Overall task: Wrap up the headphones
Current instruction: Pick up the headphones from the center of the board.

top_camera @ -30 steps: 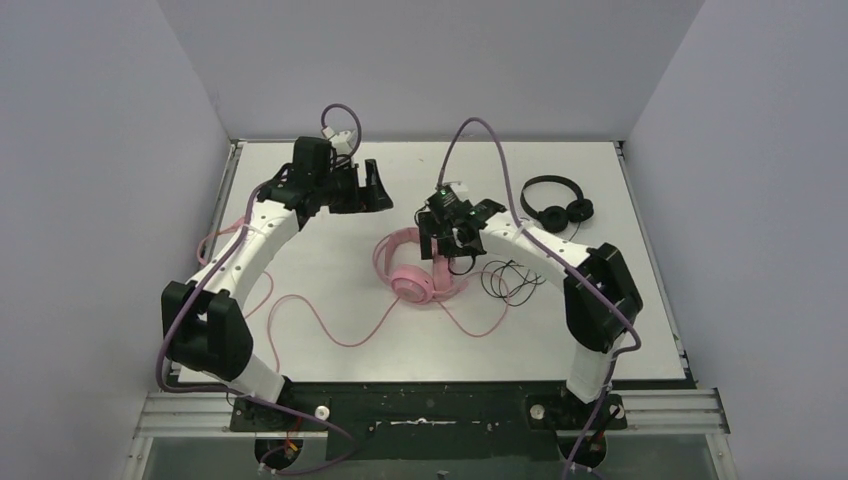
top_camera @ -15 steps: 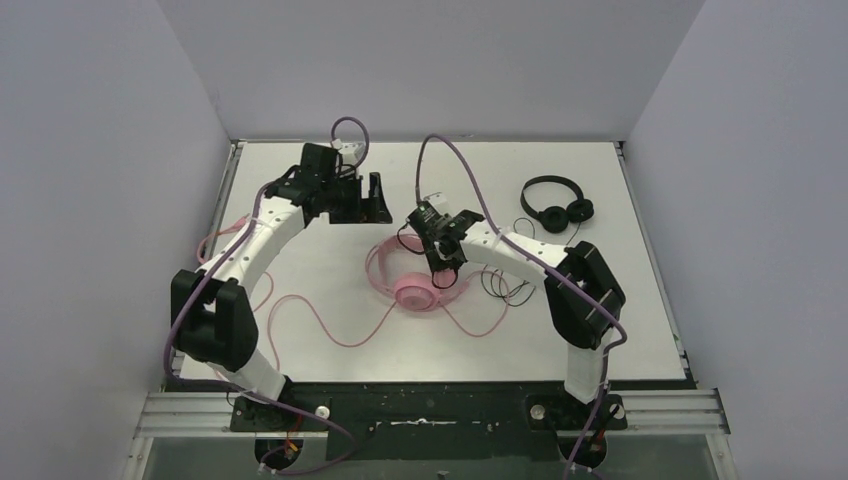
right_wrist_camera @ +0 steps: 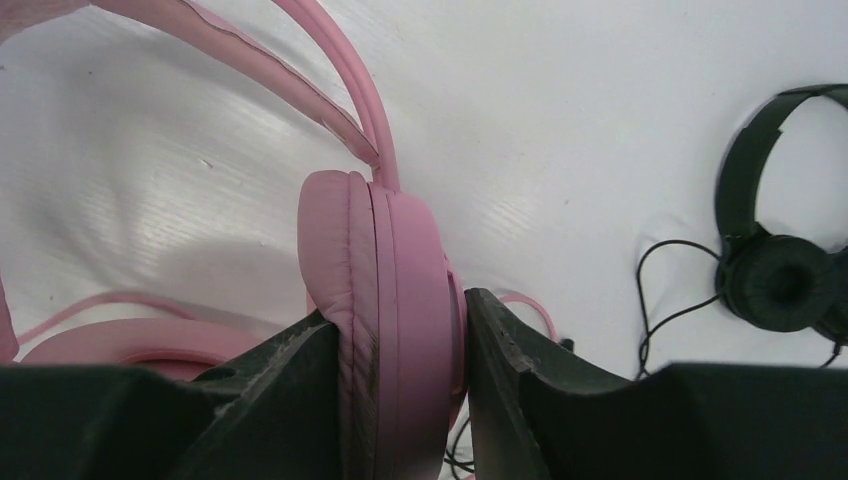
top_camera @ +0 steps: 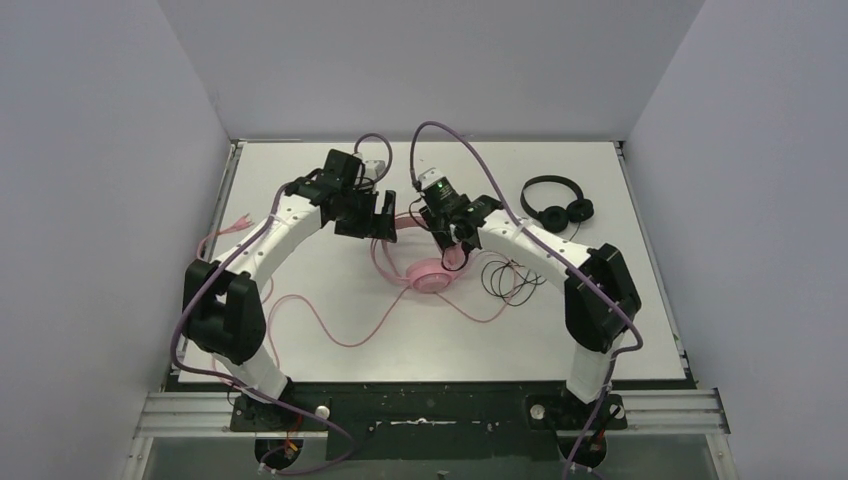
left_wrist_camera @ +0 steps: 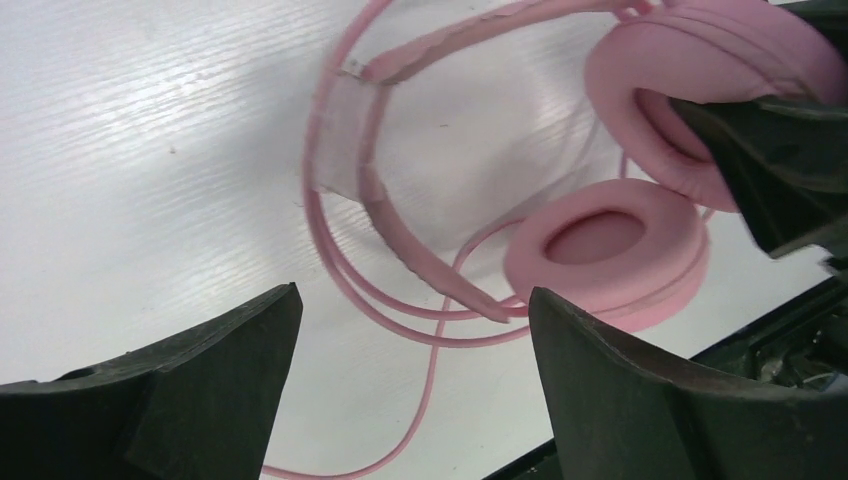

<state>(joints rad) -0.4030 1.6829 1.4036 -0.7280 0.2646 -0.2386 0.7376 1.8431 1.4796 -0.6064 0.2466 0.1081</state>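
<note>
Two headsets: pink pair (top_camera: 430, 274) mid-frame on the table (top_camera: 480, 355); black pair (top_camera: 556, 204) flat at upper right, black cable (top_camera: 508, 278) tangled beside the pink one.
Right gripper (right_wrist_camera: 395, 335): spread wide a second ago, now clamped on the pink ear cup (right_wrist_camera: 385, 260), which stands on edge.
Left gripper (left_wrist_camera: 415, 330): jaws wide, empty, swung in over the pink headband (left_wrist_camera: 335, 150).
Pink cable (top_camera: 330, 325): loose loops, lower left.
Meaning: headset secured; winding apparently not begun.
Containers: none in sight.
</note>
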